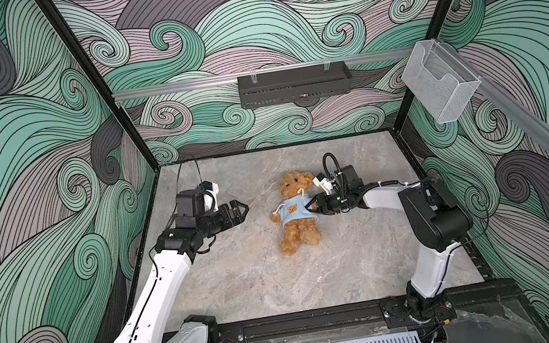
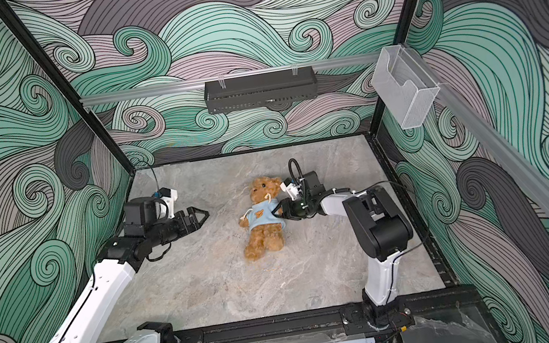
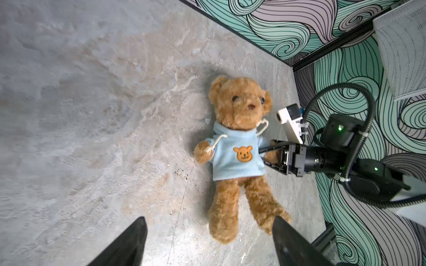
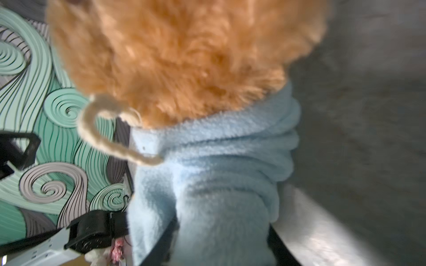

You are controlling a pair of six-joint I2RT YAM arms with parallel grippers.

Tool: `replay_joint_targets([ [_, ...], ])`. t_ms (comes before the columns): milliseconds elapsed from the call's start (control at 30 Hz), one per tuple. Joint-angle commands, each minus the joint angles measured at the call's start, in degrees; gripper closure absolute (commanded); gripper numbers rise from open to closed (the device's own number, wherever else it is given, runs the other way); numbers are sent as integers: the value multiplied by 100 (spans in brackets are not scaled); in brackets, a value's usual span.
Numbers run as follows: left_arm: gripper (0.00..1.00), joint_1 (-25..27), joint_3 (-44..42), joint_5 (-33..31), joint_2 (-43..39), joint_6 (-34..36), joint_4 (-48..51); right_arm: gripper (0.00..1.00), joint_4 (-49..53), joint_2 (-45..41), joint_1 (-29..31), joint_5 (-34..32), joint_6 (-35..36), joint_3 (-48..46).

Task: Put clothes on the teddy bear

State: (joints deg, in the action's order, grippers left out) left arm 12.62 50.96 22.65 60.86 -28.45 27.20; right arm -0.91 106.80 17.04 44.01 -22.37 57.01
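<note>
The teddy bear (image 1: 299, 237) (image 2: 264, 241) lies on its back mid-table with its head toward the back wall. It wears a light blue shirt (image 1: 291, 213) (image 3: 235, 161) with a brown bear-face patch. My right gripper (image 1: 314, 208) (image 2: 278, 213) (image 3: 265, 156) (image 4: 221, 241) is open. Its fingers stand on either side of the sleeved arm nearest that arm. In the right wrist view the blue sleeve (image 4: 219, 184) fills the gap below the furry head (image 4: 184, 57). My left gripper (image 1: 241, 210) (image 2: 202, 216) (image 3: 208, 221) is open and holds nothing. It hovers to the left of the bear, apart from it.
The grey marble table (image 1: 246, 285) is walled on three sides. A black tray (image 1: 295, 85) hangs on the back rail. A white mesh box (image 1: 438, 86) hangs on the right rail. A black frame bar (image 1: 308, 323) runs along the front edge.
</note>
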Motion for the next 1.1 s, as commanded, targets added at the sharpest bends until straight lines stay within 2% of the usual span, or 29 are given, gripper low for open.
replay_joint_targets([
  [0, 13, 348, -198, 138, 16, -411, -587, 44, 747, 73, -189, -668, 519, 344],
  [133, 13, 942, -244, -165, 378, -451, -648, 27, 1135, -133, -457, -1021, 765, 550],
  [267, 14, 1427, -279, -526, 683, -486, -957, 21, 1453, -672, -670, -1476, 990, 523],
  [400, 14, 1568, -390, -1150, 618, -347, -1103, 17, 1396, -1629, -679, -2217, 1137, 99],
  [533, 14, 1569, -541, -2539, 180, -92, -999, 16, 905, -2769, -548, -3197, 1339, -631],
  [633, 13, 1558, -760, -3960, -283, -2, -1076, 14, 376, -3513, -484, -4260, 1558, -1191],
  [700, 10, 1551, -1059, -4781, -600, 330, -1497, 11, 39, -3839, -485, -5003, 1704, -1503],
  [800, 1, 1486, -1657, -5668, -900, 996, -2620, 6, -440, -4081, -497, -6000, 1900, -1839],
  [900, 1, 1117, -1931, -6060, -868, 1379, -3126, 1, -843, -4002, -508, -6810, 2194, -2029],
  [967, 1, 681, -2020, -6032, -689, 1365, -3309, 1, -1043, -3847, -565, -7185, 2293, -2091],
  [1067, 1, 138, -2083, -5862, -247, 1577, -3614, 1, -1353, -3508, -744, -7249, 2292, -2186],
])
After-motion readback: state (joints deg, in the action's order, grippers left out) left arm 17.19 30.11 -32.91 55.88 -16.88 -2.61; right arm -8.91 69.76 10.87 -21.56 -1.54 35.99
